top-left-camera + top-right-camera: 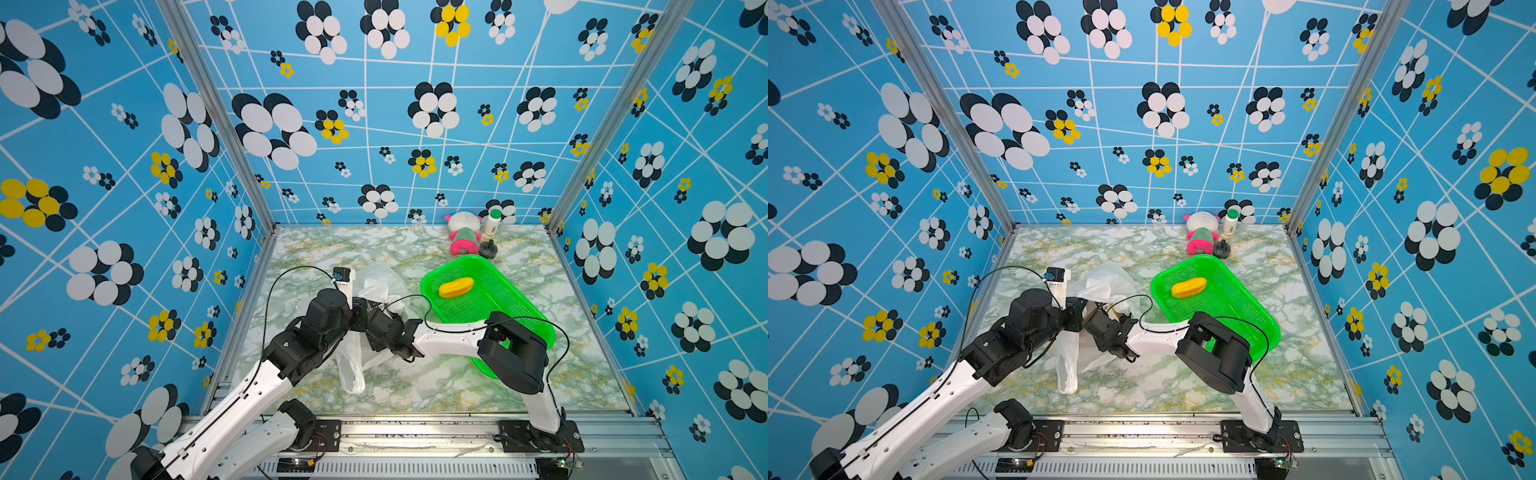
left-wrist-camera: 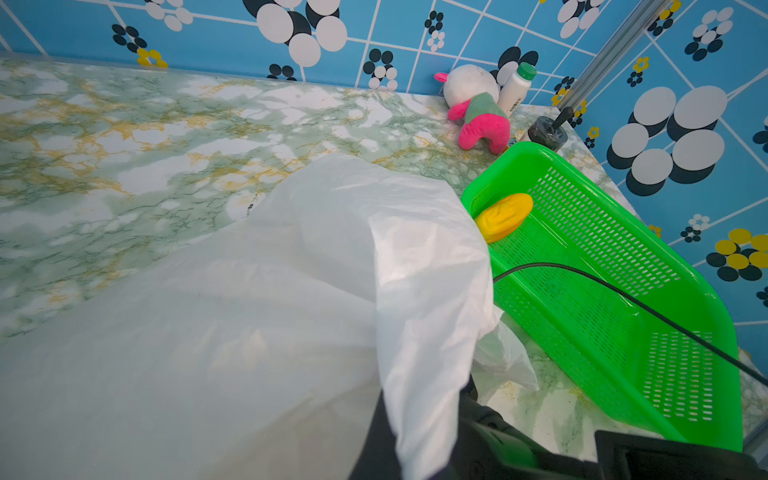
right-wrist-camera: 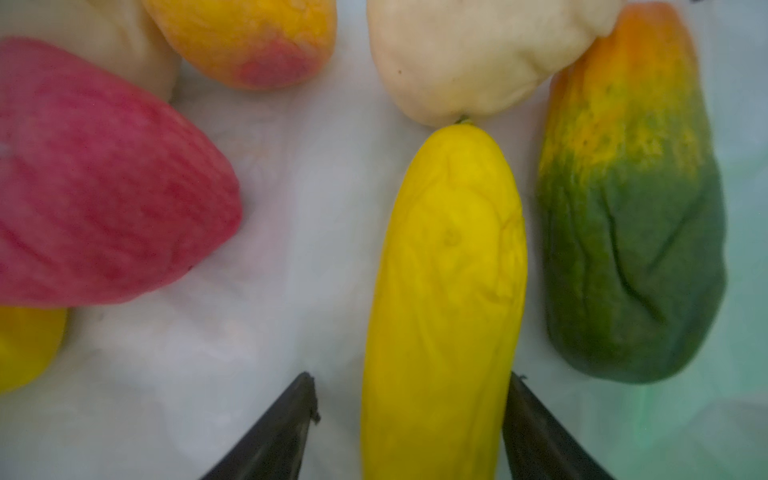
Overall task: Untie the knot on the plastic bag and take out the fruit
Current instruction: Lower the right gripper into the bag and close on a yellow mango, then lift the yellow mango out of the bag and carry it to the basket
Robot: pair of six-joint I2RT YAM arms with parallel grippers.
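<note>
The white plastic bag (image 1: 376, 280) (image 1: 1104, 278) lies at the table's middle, and one loop handle (image 1: 351, 372) hangs loose toward the front. The knot is out of view. My left gripper (image 2: 419, 449) is shut on a fold of the bag (image 2: 332, 270) and holds its edge up. My right gripper (image 3: 411, 381) is inside the bag, open around a yellow oblong fruit (image 3: 449, 270). One finger touches that fruit and the other stands apart from it. Around it lie a red-pink fruit (image 3: 104, 187), a green-orange one (image 3: 623, 216) and a beige one (image 3: 469, 54). One yellow-orange fruit (image 1: 456, 287) lies in the green basket (image 1: 428, 286).
The green basket (image 1: 1156, 291) stands right of the bag, with the right arm's forearm and cable above its near end. At the back right are a pink-and-white plush toy (image 1: 463, 237), a white bottle with a green cap (image 1: 494, 222) and a small black object (image 1: 488, 249).
</note>
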